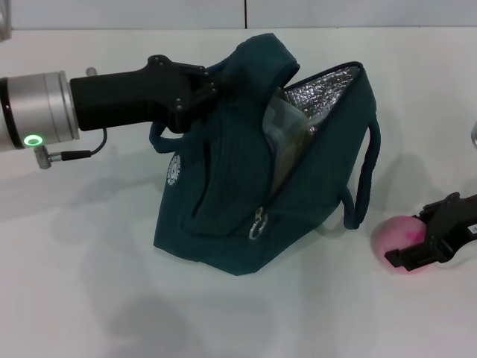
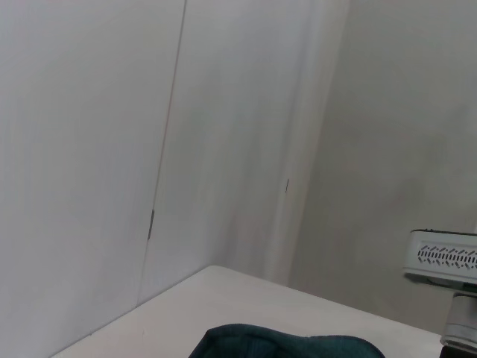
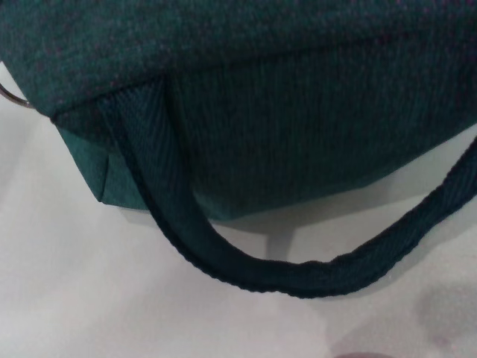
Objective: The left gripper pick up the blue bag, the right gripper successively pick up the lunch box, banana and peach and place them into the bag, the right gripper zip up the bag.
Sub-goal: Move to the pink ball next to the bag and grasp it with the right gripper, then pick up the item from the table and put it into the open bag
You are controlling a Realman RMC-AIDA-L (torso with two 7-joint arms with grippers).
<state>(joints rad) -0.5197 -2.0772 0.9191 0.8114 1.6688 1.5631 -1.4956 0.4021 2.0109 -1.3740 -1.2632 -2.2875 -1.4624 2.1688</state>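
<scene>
Left gripper (image 1: 200,93) clamped on bag (image 1: 246,216), open mid-tabletop (image 1: 89,298). Right gripper (image 1: 414,250) closing around peach (image 1: 393,235) near the right edge, beside bag's strap (image 1: 365,179).

The blue bag (image 1: 223,201) is of matt woven cloth with a fine ribbed texture — its inside lining (image 1: 320,97) is crinkled silver foil, shiny. The handle strap (image 3: 246,268) is thick webbing, rough and ribbed. The zipper pull (image 1: 258,224) looks metallic. The left gripper (image 1: 195,93) is matt black plastic on a brushed metal arm. The peach (image 1: 399,237) looks smooth — pink. The table (image 1: 89,298) is smooth white.
</scene>
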